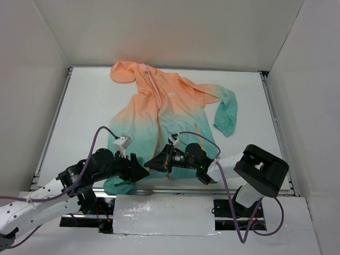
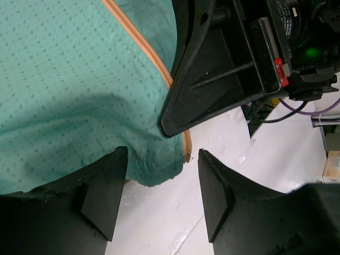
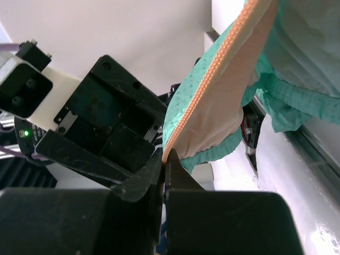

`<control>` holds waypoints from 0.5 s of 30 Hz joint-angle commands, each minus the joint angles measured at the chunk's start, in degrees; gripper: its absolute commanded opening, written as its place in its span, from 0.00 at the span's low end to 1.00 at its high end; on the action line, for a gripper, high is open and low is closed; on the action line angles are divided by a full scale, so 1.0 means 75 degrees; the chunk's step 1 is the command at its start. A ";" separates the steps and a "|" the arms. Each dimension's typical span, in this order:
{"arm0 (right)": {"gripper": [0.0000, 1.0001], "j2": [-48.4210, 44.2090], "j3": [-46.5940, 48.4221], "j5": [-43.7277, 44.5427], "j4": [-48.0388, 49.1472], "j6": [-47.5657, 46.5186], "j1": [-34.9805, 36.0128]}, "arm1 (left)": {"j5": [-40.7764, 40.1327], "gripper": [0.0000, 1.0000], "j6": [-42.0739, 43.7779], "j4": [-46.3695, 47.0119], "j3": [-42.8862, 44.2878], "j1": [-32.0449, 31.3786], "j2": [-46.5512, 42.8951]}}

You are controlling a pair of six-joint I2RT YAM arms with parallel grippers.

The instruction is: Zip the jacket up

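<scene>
The jacket (image 1: 165, 113) lies flat on the white table, its peach hood at the far left and its teal hem toward me. My right gripper (image 1: 150, 162) is shut on the bottom end of the orange zipper tape (image 3: 212, 74) and lifts that teal hem corner (image 3: 297, 53) off the table. In the right wrist view the fingertips (image 3: 166, 159) pinch the tape end. My left gripper (image 1: 144, 172) is open and empty just beside it, its jaws (image 2: 162, 196) over bare table next to the other hem corner (image 2: 69, 90) and its zipper edge (image 2: 143, 45).
White walls enclose the table on three sides. A metal rail (image 1: 229, 192) runs along the near edge, with a foil-covered plate (image 1: 166, 215) between the arm bases. The right gripper's black body (image 2: 223, 64) hangs close above the left fingers. Purple cables (image 1: 96, 138) loop over both arms.
</scene>
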 commanded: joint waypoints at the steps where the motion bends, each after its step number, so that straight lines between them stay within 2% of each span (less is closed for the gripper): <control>1: 0.00 -0.0028 0.0070 -0.0121 0.0627 -0.0188 0.0128 | -0.0052 0.67 -0.0032 0.0376 0.0153 -0.0046 -0.0071; 10: 0.00 -0.0474 0.0129 0.0172 -0.0112 -0.0799 0.0116 | -0.0098 0.64 -0.0090 0.0388 0.0212 -0.0046 -0.0118; 15: 0.00 -0.0427 0.0059 0.0184 0.0167 -0.0858 0.0105 | -0.0308 0.71 -0.0137 0.0143 0.0235 -0.0046 -0.0341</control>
